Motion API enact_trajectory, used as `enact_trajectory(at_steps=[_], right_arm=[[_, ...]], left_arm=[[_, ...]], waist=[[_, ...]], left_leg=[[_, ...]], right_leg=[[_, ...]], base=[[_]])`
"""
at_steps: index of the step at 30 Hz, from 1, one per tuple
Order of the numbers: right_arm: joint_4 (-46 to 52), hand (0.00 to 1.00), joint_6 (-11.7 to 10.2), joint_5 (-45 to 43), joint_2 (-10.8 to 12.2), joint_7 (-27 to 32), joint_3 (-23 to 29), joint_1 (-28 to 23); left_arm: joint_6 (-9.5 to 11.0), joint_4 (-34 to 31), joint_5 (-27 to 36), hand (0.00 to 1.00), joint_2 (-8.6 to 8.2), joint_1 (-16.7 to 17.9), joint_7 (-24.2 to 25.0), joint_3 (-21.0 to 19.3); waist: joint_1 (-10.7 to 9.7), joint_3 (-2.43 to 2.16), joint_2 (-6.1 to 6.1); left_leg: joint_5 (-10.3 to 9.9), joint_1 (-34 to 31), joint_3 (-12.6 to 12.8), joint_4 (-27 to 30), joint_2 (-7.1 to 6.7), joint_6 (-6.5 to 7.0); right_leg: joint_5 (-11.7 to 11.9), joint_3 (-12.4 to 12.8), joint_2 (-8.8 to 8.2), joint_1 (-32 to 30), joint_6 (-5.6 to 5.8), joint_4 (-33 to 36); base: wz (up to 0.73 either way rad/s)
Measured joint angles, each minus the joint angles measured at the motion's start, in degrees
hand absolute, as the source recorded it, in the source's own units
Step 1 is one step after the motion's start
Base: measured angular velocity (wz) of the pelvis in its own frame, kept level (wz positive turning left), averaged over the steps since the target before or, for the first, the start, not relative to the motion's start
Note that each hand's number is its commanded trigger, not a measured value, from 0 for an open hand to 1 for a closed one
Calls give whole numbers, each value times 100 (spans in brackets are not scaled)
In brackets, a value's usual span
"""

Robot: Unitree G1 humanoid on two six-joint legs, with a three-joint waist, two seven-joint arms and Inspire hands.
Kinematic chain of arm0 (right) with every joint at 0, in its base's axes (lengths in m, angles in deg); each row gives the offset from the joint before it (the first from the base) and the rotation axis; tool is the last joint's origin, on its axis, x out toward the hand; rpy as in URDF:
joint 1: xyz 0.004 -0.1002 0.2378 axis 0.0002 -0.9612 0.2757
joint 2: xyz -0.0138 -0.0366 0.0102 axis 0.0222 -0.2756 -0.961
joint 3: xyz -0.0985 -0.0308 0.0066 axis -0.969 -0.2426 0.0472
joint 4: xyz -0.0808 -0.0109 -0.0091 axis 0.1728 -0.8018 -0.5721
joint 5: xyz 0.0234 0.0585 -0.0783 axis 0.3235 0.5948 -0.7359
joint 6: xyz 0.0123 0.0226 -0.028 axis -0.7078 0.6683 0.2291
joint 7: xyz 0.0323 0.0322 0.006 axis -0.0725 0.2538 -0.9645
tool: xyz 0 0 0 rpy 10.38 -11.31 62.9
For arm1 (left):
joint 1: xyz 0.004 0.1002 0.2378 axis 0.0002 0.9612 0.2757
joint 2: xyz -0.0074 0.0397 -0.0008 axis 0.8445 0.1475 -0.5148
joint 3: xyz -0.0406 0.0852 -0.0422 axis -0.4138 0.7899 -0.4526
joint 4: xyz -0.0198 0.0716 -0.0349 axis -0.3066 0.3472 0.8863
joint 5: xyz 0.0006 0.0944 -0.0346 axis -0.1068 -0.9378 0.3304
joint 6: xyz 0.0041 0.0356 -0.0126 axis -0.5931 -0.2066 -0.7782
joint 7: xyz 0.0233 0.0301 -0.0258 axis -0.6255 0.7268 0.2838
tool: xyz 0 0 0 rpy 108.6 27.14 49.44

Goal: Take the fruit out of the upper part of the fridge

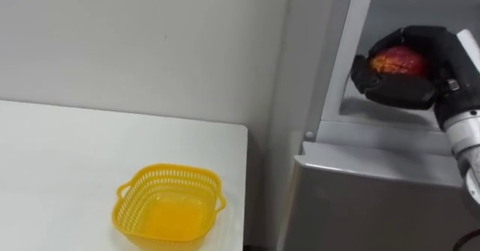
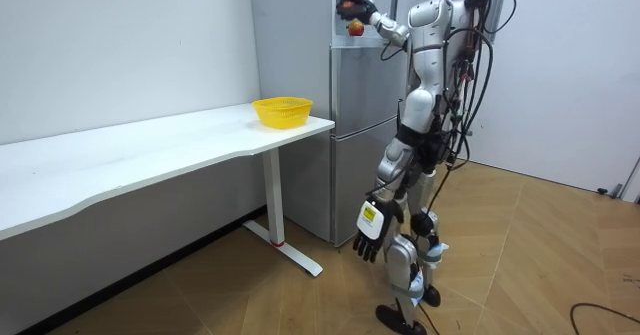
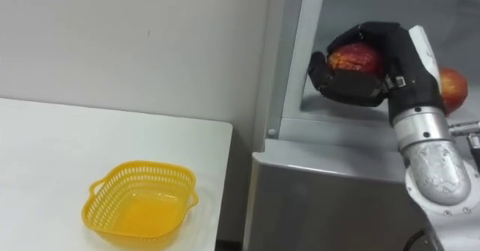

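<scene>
My right hand (image 3: 352, 86) is raised into the open upper fridge compartment, its fingers curled round a red and yellow apple (image 3: 356, 58). The same apple (image 1: 396, 60) sits in the dark hand (image 1: 405, 86) just above the compartment's shelf. A second red apple (image 3: 452, 88) rests on that shelf to the right, behind my wrist. In the room view I stand facing the grey fridge (image 2: 350, 135) with the right arm lifted to its top. My left hand (image 2: 368, 243) hangs at my side with relaxed fingers and holds nothing.
An empty yellow mesh basket (image 1: 169, 206) stands near the right end of a white table (image 1: 60, 161), left of the fridge. The lower fridge door (image 1: 360, 206) is closed. A white wall runs behind the table.
</scene>
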Motion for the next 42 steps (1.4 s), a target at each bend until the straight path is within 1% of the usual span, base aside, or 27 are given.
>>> enact_trajectory(at_steps=[3, 5, 6, 8, 9, 12, 14, 16, 19, 21, 22, 23, 24, 26, 27, 28, 30, 32, 34, 37, 39, 40, 41, 42], right_arm=[[604, 100, -207, -176, 106, 161, 14, -2], [1105, 100, -416, -279, 132, 230, 10, -72], [1227, 100, -451, -288, 146, 246, 8, -96], [1658, 100, -610, -286, 368, 261, -11, -168], [1743, 100, -641, -287, 405, 257, -19, -171], [2123, 100, -811, -660, 592, 236, -113, -290], [2379, 100, -867, -1129, 819, 69, -338, -477], [2456, 100, -903, -1407, 904, -98, -518, -586], [2541, 100, -921, -1781, 945, -337, -675, -635], [2712, 100, -933, -2053, 983, -459, -683, -634], [2788, 100, -972, -2172, 984, -519, -687, -622], [2863, 100, -988, -2314, 984, -595, -698, -617], [2889, 100, -988, -2411, 984, -624, -717, -610], [2899, 100, -989, -2592, 998, -723, -923, -565], [2897, 100, -997, -2589, 1001, -772, -960, -557], [2887, 100, -1018, -2586, 1000, -857, -997, -549], [2860, 100, -1019, -2591, 1000, -985, -1046, -492], [2836, 100, -1020, -2564, 990, -1073, -1185, -376], [2802, 100, -1023, -2559, 983, -1091, -1277, -346], [2554, 100, -1026, -2574, 976, -1134, -1592, -206], [2384, 100, -1033, -2579, 963, -1176, -1632, -188], [2262, 100, -1014, -2602, 963, -1208, -1634, -160], [2118, 100, -968, -2613, 955, -1258, -1633, -151], [2030, 100, -962, -2613, 955, -1284, -1634, -152]], left_arm=[[65, 75, -4, 0, -1, 13, 15, 3], [142, 90, -1, 0, -10, 14, 40, 5], [157, 98, 2, 0, -10, 13, 52, 5], [223, 239, 22, 0, -17, -23, 54, 15], [219, 248, 24, 0, -21, -61, 55, 17], [225, 239, 4, 0, -25, -33, 53, 68], [224, 244, 1, 0, -48, -44, 61, 142], [228, 255, 2, 0, -72, -84, 66, 194], [324, 466, 4, 0, -121, -225, 78, 240], [346, 472, 4, 0, -137, -231, 135, 271], [349, 474, 12, 0, -137, -231, 194, 287], [358, 489, 11, 0, -136, -237, 255, 286], [369, 502, 18, 0, -135, -246, 278, 286], [425, 544, 19, 0, -117, -300, 369, 291], [443, 546, 15, 0, -116, -319, 384, 291], [453, 564, 4, 0, -116, -378, 403, 291], [464, 597, 15, 0, -107, -406, 404, 286], [466, 571, 20, 0, -81, -415, 407, 287], [468, 572, 55, 0, -56, -436, 397, 291], [467, 587, 70, 0, -28, -440, 391, 399], [472, 660, 70, 0, -21, -533, 387, 401], [467, 756, 67, 0, -9, -609, 388, 384], [463, 868, 67, 0, -5, -637, 395, 362], [455, 889, 66, 0, -4, -641, 397, 345]], waist=[[-37, 15, 23], [-37, 25, 56], [-34, 30, 77], [-30, 36, 113], [-32, 40, 130], [-7, 21, 170], [-12, 5, 200], [-4, 2, 208], [16, -19, 179], [26, -44, 142], [46, -54, 129], [100, -73, 99], [135, -72, 93], [215, -70, 38], [242, -63, 25], [321, -46, -4], [379, -27, -32], [452, 9, -78], [501, 37, -127], [571, 53, -175], [657, 71, -222], [740, 86, -259], [801, 76, -300], [816, 60, -333]], left_leg=[[0, 7, 3, 10, 5, 0], [-1, 3, -2, 14, 6, -2], [-1, 2, -4, 16, 6, -3], [-5, -2, -4, 17, 9, -7], [-9, -2, -3, 17, 12, -10], [-10, 4, 11, -26, 7, -12], [-9, 9, 33, -31, 9, -13], [-6, 8, 52, -30, 13, -16], [-5, -6, 79, -31, 15, -18], [-2, -31, 96, -24, 16, -20], [-1, -40, 99, -24, 16, -20], [0, -37, 102, -23, 16, -20], [0, -32, 95, -22, 17, -19], [0, -24, 86, -17, 18, -19], [1, -20, 84, -14, 18, -19], [1, -21, 79, -12, 18, -20], [0, -33, 62, -12, 15, -19], [1, -73, 54, -14, 12, -19], [1, -100, 22, -13, 12, -20], [-1, -119, -46, -16, 11, -20], [-1, -144, -83, -31, 9, -20], [-1, -174, -98, -31, 10, -21], [1, -193, -111, -23, 10, -24], [2, -196, -131, -20, 8, -25]], right_leg=[[0, -10, 3, 8, 0, -1], [0, -29, 0, 31, 0, -1], [0, -27, -1, 32, 0, 1], [0, -27, -2, 34, 0, 7], [0, -22, -1, 33, -1, 7], [1, -8, -2, 32, -3, 17], [9, 28, 7, 8, -16, 24], [15, 49, 15, -3, -26, 25], [16, 72, 17, -39, -28, 30], [16, 98, 22, -77, -28, 27], [16, 108, 24, -90, -28, 25], [16, 114, 24, -97, -28, 30], [16, 120, 24, -96, -28, 29], [16, 127, 27, -94, -27, 21], [16, 124, 27, -93, -27, 17], [16, 124, 26, -94, -27, 12], [16, 106, 22, -93, -27, 12], [16, 103, 21, -107, -27, 12], [16, 61, 20, -111, -27, 11], [16, -6, 15, -111, -27, 11], [16, -33, 14, -125, -27, 16], [17, -48, 15, -133, -28, 16], [16, -67, 14, -140, -28, 15], [16, -85, 13, -138, -28, 15]], base=[[0], [2], [3], [0], [0], [-2], [-7], [-7], [-6], [-7], [-5], [-8], [-8], [0], [0], [0], [2], [0], [11], [10], [12], [6], [8], [11]])
